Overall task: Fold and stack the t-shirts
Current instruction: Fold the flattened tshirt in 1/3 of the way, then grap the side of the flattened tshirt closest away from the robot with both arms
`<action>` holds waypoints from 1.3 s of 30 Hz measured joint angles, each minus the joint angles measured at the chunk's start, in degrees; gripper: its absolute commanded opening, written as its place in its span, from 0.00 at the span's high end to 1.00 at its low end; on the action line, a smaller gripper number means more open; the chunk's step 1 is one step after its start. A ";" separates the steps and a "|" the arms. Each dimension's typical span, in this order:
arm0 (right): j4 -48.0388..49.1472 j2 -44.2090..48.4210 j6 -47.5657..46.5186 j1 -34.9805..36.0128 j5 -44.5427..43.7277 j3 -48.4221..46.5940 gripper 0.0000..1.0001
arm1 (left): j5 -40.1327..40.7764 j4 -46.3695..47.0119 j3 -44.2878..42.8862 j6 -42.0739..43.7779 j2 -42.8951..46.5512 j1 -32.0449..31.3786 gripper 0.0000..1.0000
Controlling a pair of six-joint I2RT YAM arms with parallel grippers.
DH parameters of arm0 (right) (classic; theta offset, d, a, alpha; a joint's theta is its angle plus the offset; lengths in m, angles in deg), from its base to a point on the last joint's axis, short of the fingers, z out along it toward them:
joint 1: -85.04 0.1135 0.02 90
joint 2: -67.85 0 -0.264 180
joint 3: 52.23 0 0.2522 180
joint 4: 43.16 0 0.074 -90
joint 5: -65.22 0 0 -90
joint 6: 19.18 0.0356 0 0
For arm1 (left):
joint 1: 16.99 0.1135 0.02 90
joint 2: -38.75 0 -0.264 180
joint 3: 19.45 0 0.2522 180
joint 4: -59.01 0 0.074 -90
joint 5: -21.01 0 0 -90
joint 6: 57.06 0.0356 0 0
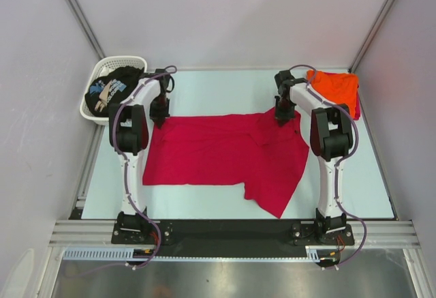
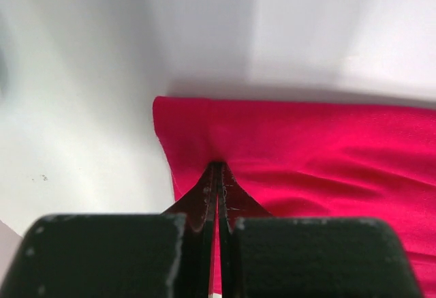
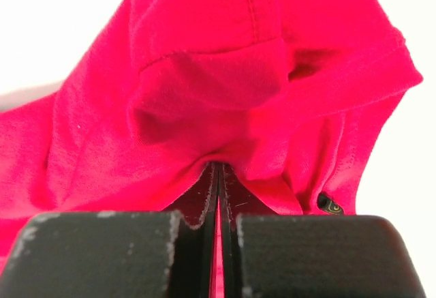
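A crimson-red t-shirt (image 1: 218, 153) lies spread across the middle of the table. My left gripper (image 1: 160, 115) is shut on its far left corner; in the left wrist view the gripper (image 2: 218, 167) pinches the red cloth (image 2: 306, 155) near its edge. My right gripper (image 1: 283, 115) is shut on the shirt's far right part; in the right wrist view the gripper (image 3: 218, 165) holds bunched red cloth (image 3: 204, 93). A folded orange t-shirt (image 1: 335, 86) lies at the far right corner. A black t-shirt with pale print (image 1: 112, 88) sits in the basket.
A white lattice basket (image 1: 133, 61) stands at the far left corner, its rim reaching over the table edge. White walls with metal posts close in the table on three sides. A black rail (image 1: 225, 233) with the arm bases runs along the near edge.
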 measured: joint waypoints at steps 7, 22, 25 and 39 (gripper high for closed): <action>-0.55 1.46 0.00 -0.13 0.31 1.18 0.98 | -0.20 -0.02 0.02 -0.42 0.15 0.33 1.00; -3.72 50.10 3.13 -17.16 17.20 31.23 0.00 | -22.64 12.44 46.29 -2.23 55.30 10.19 0.00; -3.65 56.02 4.76 -16.06 21.79 41.92 0.00 | -29.24 14.45 58.55 -4.94 60.28 12.07 0.03; -2.91 80.91 17.27 -24.17 40.24 72.46 0.08 | -31.54 11.74 70.84 -12.04 68.50 12.72 0.00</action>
